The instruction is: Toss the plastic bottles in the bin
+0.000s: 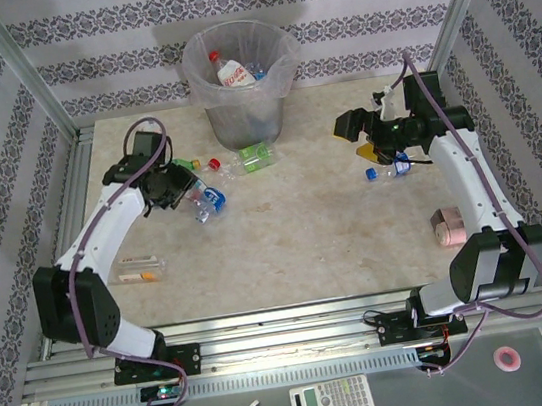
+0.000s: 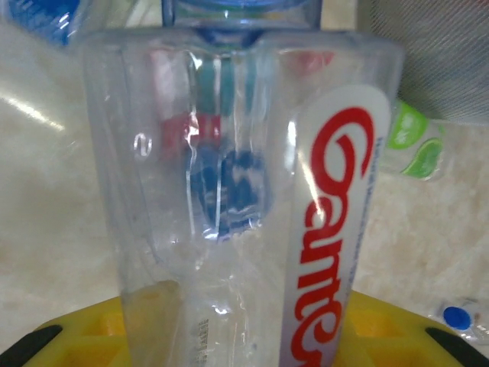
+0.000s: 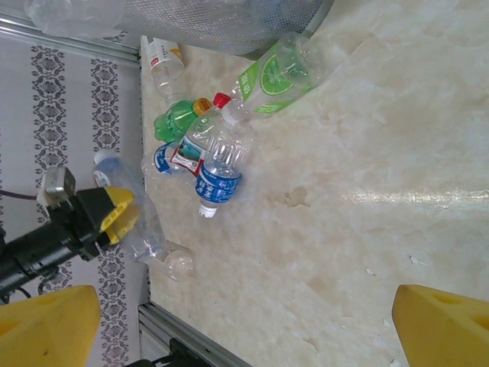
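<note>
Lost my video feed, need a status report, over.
Left claw shut on clear red-lettered bottle. Right claw open, empty. Bin upright, bottles inside. Lime-label bottle lies at bin's foot.

Clear bottle (image 2: 153,229) blurred close-up (its top seemingly cropped off)

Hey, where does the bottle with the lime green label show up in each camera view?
Top external: lime-label bottle lies on the table, just in front of the bin.
Left wrist: right edge, behind the clear bottle, under the bin.
Right wrist: upper middle, just below the bin.
Shared landmark: the bin.
</note>
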You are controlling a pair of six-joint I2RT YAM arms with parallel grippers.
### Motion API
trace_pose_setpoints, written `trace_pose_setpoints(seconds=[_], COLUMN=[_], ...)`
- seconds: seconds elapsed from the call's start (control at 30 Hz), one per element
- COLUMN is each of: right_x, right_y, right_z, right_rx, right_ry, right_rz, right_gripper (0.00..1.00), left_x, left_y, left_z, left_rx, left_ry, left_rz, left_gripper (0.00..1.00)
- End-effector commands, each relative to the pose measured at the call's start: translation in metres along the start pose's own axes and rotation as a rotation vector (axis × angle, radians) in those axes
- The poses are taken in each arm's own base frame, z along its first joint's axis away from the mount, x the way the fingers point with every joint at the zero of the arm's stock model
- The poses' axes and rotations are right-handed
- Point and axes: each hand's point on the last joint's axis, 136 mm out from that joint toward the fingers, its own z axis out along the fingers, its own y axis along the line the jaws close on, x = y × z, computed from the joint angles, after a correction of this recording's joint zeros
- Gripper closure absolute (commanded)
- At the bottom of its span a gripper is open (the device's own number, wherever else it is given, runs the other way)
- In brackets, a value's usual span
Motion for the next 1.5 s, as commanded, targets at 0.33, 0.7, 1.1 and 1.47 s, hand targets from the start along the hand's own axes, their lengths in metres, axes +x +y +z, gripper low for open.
trace_pose_setpoints(seconds=[0.33,0.7,1.1,1.47], right_x=[-0.006,0.017,0.016,-0.021], right_y=[-0.015,-0.066,-0.18,-0.243], right_z=[0.004,-0.005,-0.042,-0.037], right_rx=[0.016,0.072,0.502,0.585], right_ry=[0.001,0.004,-0.096,-0.17], right_rz=[0.004,0.107,0.282,0.474], right_gripper=[0.02,0.02,0.02,0.02], left_x=[-0.143,-0.139,-0.08,-0.014], left_y=[-0.305,-0.257,-0.227,-0.2], left_z=[-0.1,-0.114,-0.172,-0.175], left_rx=[0.9,0.7,0.562,0.576], left_ry=[-0.151,-0.189,-0.221,-0.212], left_rz=[-0.015,0.077,0.379,0.588], left_gripper=[0.12,0.0,0.0,0.0])
